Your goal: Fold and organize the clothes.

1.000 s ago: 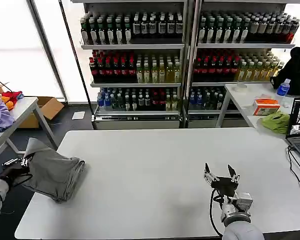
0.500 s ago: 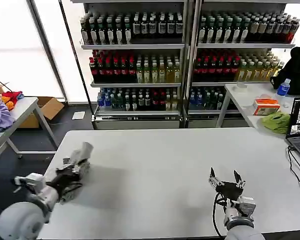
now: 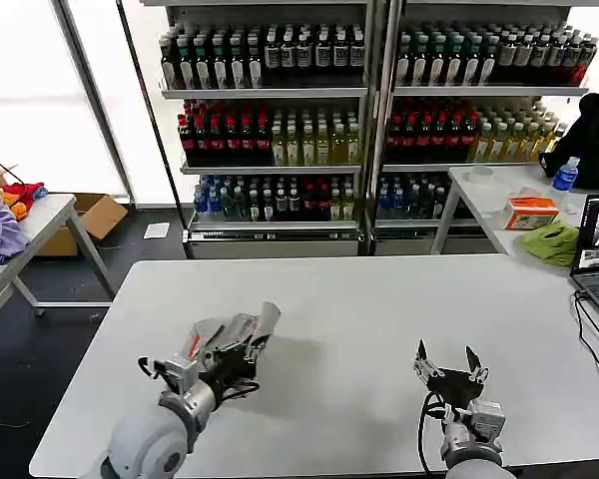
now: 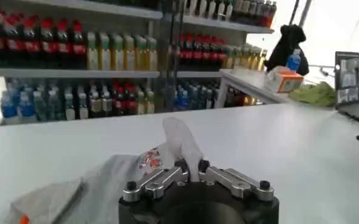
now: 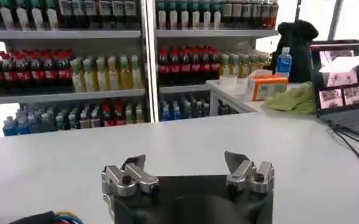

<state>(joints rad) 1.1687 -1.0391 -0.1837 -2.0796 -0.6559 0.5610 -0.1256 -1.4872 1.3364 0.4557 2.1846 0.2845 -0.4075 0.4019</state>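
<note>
a grey shirt (image 3: 242, 334) is held by the left gripper (image 3: 238, 344), whose fingers are clenched on a bunched fold of the cloth; in the left wrist view the fold (image 4: 180, 141) is seen standing up from between the closed fingertips, with the small multicoloured print (image 4: 150, 161) just beside them and the rest of the fabric draped below the gripper toward the table (image 3: 359, 299). in the head view the shirt is found over the table at about 8 o'clock from the table's middle, gathered around the gripper and not spread out. the right gripper (image 3: 447, 367) is kept at about 5 o'clock near the table's front edge, its fingers released and spread apart with nothing between them, well apart from the shirt. the step in hand is judged to be the bringing of a shirt onto the work surface, so the folding itself is taken as not yet begun. for the next move, the shirt would need to be lowered and laid flat toward the table's middle, then let go, and the free right gripper would probably be needed to catch an edge so that the cloth can be pulled smooth. care is called for lest the bunched fabric land in a heap.
</note>
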